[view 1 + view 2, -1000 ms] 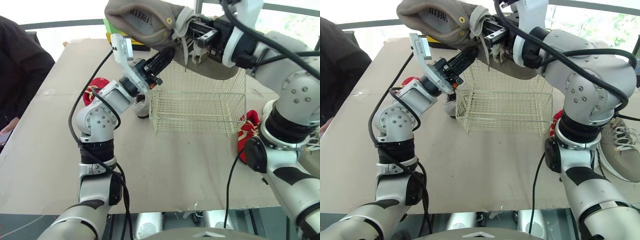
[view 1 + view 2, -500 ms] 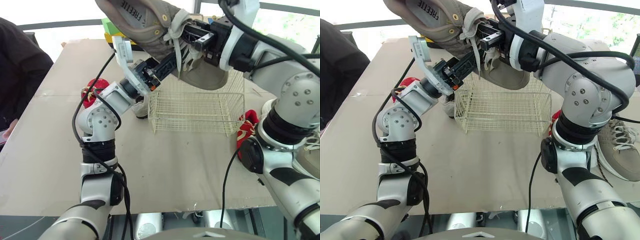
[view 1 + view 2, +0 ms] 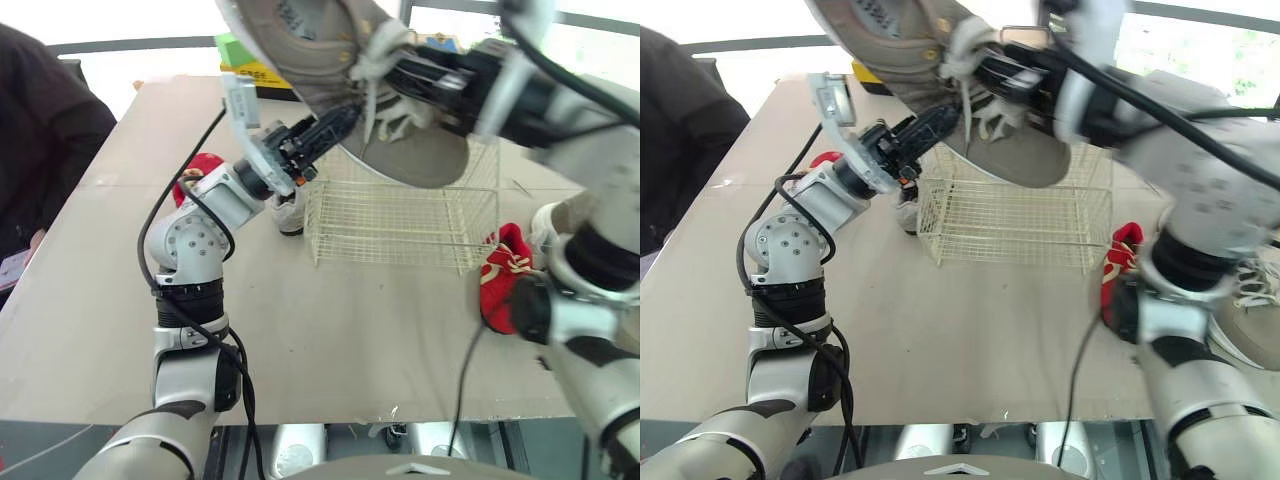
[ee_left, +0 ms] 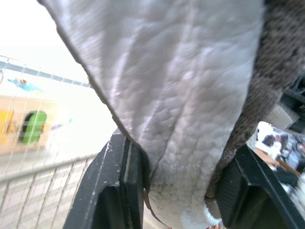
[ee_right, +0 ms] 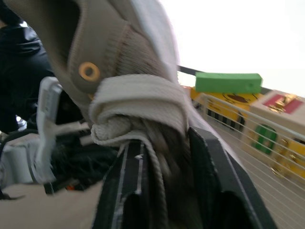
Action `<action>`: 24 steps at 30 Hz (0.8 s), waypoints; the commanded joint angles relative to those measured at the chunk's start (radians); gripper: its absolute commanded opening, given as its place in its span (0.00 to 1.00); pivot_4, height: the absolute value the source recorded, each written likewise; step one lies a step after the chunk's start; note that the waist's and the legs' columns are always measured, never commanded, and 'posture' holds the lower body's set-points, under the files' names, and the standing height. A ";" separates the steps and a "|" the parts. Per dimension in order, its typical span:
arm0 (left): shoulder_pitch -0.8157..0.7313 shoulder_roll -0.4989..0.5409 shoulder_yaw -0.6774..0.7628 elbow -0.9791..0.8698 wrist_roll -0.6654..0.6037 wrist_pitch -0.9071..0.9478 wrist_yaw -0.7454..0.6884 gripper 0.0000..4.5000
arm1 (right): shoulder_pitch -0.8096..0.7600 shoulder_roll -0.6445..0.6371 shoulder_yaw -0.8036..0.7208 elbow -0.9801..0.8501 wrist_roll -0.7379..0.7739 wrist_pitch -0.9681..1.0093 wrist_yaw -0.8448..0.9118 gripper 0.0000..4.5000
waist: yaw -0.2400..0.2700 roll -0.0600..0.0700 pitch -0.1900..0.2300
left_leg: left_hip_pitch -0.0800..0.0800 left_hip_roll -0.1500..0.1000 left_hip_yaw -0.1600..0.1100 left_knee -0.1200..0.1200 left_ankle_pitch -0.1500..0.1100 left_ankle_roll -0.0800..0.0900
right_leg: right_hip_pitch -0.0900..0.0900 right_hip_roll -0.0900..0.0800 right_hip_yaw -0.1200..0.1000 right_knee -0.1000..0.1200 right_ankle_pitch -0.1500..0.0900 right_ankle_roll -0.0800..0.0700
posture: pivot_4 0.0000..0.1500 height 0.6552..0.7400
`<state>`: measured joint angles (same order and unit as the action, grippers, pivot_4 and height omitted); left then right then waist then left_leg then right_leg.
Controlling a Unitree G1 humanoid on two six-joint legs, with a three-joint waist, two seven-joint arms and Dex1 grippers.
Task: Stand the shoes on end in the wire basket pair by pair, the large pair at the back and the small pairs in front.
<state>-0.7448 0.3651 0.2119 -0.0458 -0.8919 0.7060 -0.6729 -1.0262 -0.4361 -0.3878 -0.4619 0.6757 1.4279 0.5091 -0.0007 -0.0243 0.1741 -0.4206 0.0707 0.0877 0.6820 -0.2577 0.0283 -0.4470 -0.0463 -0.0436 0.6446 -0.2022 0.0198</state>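
Tipped steeper, tan shoe (image 3: 420, 152) (sole print blurred) over basket (image 3: 400, 226), clamped by left claw (image 3: 338, 120), right claw (image 5: 167, 143) letting go

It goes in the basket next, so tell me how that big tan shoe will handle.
Likely bulky yet light: the tan shoe is held aloft by the left gripper, the right gripper letting go. Its upper creases where pinched, so probably soft. Dangling laces may snag the wire basket.
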 commanded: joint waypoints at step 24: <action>-0.836 0.159 -0.377 1.154 0.834 -0.818 -0.474 0.31 | 1.006 -0.201 -0.409 -0.529 0.438 -0.620 -0.037 0.94 | 0.015 -0.001 0.001 | 0.002 0.001 0.000 -0.007 0.000 0.000 | 0.000 0.005 0.002 -0.003 -0.001 0.001 | 1.00 1.00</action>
<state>-1.5653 0.5323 -0.1435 1.0785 -0.1082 -0.0610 -1.1175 -0.0375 -0.6210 -0.7738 -0.9639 1.0809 0.8580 0.4968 0.0143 -0.0253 0.1748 -0.4176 0.0714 0.0879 0.6752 -0.2578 0.0283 -0.4466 -0.0417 -0.0407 0.6413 -0.2034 0.0208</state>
